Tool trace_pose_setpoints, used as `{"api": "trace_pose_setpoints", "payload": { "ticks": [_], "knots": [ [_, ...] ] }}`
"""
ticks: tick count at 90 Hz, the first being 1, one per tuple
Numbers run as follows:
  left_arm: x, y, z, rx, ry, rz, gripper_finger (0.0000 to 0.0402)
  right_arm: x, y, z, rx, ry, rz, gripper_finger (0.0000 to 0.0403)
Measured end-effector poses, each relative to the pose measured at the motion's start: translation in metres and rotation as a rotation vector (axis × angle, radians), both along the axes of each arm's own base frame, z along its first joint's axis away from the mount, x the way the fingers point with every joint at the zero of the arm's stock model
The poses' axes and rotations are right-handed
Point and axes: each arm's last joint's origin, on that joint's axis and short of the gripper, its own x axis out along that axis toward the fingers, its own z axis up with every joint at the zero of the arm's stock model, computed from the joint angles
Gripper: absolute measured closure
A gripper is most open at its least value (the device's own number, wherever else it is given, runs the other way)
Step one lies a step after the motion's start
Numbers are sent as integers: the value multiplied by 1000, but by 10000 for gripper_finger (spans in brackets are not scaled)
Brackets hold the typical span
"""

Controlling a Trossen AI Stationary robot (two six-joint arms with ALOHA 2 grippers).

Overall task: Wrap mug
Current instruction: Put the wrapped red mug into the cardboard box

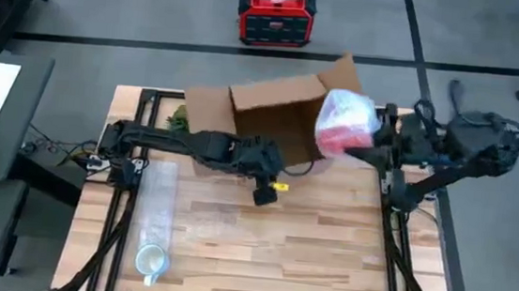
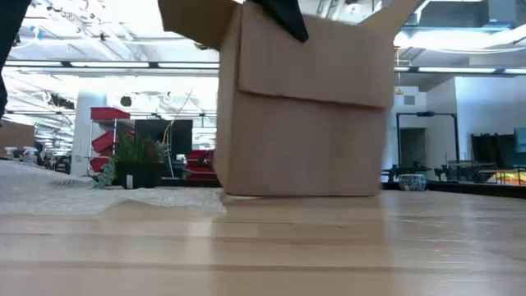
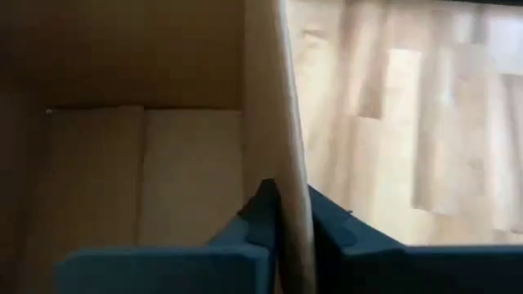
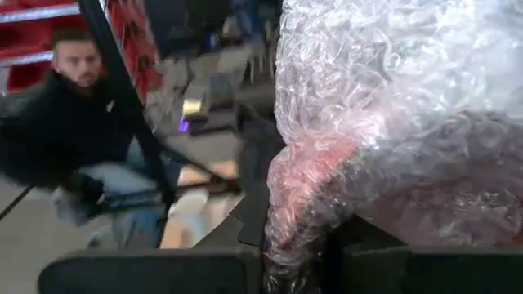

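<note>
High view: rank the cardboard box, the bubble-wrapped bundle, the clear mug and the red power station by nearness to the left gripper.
From the left gripper, clamped on the box's near wall:
1. Cardboard box, in its grip.
2. Bubble-wrapped bundle, held by the right gripper at the box's right edge.
3. Clear mug, near left corner.
4. Red power station, on the floor beyond the table.

Bubble wrap [image 4: 392, 106] hides the red mug inside; box [image 2: 304, 107] top cut off
</note>
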Motion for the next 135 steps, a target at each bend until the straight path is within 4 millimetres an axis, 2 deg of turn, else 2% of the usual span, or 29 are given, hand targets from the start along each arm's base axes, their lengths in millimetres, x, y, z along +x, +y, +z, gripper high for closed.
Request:
{"api": "trace_pose_setpoints", "payload": {
  "ticks": [16,27,52,61,79,94,103,116,135],
  "knots": [
    [-2,-30,2,-54,-42,-43,393,27,-3,-25,29,223,128,373],
    [-4,-42,3,-85,-53,-40,398,39,-3,-41,24,368,163,373],
    [-7,-61,3,-90,-59,-80,398,75,-12,-70,-47,566,114,373],
    [-9,-67,3,-91,-59,-97,398,89,-17,-78,-88,595,40,373],
    [-12,-78,3,-75,-59,-109,398,92,-28,-70,-146,498,-158,373],
    [-15,-87,3,-68,-60,-129,398,87,-39,-62,-94,420,-323,373],
    [-13,-91,-1,-61,-57,-138,398,84,-47,-61,-65,424,-362,373],
    [-10,-94,-5,-53,-53,-140,398,96,-47,-71,-38,484,-266,373],
    [-9,-96,-6,-42,-61,-145,398,110,-36,-88,2,605,12,373]
  ]
}}
